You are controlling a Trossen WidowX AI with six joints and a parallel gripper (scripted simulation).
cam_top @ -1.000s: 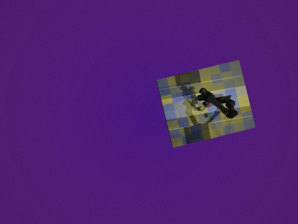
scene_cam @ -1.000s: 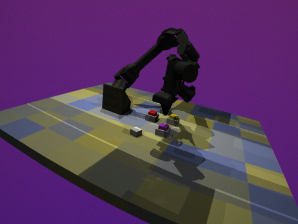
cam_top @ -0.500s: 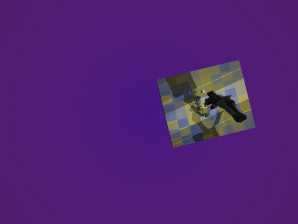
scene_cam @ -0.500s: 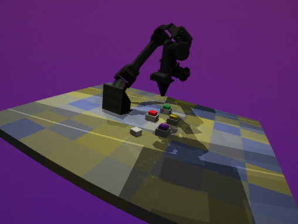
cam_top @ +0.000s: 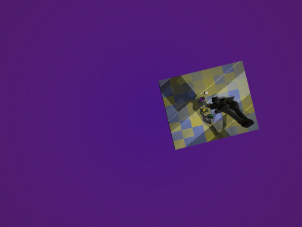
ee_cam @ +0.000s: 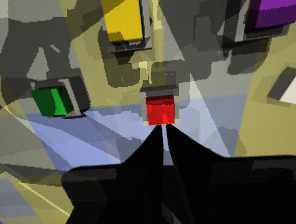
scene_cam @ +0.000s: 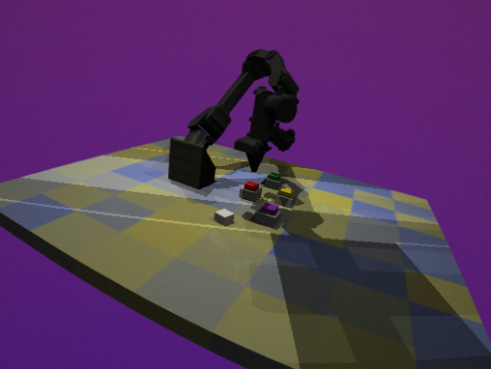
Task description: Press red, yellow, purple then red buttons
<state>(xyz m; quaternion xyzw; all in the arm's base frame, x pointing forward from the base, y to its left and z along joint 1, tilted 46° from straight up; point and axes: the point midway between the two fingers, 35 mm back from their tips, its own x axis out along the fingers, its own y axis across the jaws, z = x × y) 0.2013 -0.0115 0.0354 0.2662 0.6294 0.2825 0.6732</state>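
Observation:
My gripper (scene_cam: 254, 170) (ee_cam: 163, 128) is shut with nothing between its fingertips. In the exterior view the tips hang in the air a little above the level of the red button (scene_cam: 251, 185) (ee_cam: 161, 111). In the wrist view they line up with the red cap's near edge. The red cap stands raised on its grey base. The yellow button (cam_top: 204, 110) (scene_cam: 286, 191) (ee_cam: 123, 21) and the purple button (cam_top: 201, 99) (scene_cam: 269, 209) (ee_cam: 272, 12) stand beyond it, apart from the gripper, with their caps raised.
A green button (cam_top: 210, 116) (scene_cam: 274, 177) (ee_cam: 51, 102) stands on the other side of the red one from the white block (cam_top: 205, 92) (scene_cam: 224, 215) (ee_cam: 287, 91). The block lies near the purple button. Shadows cross the patterned table (cam_top: 184, 142) (scene_cam: 184, 270).

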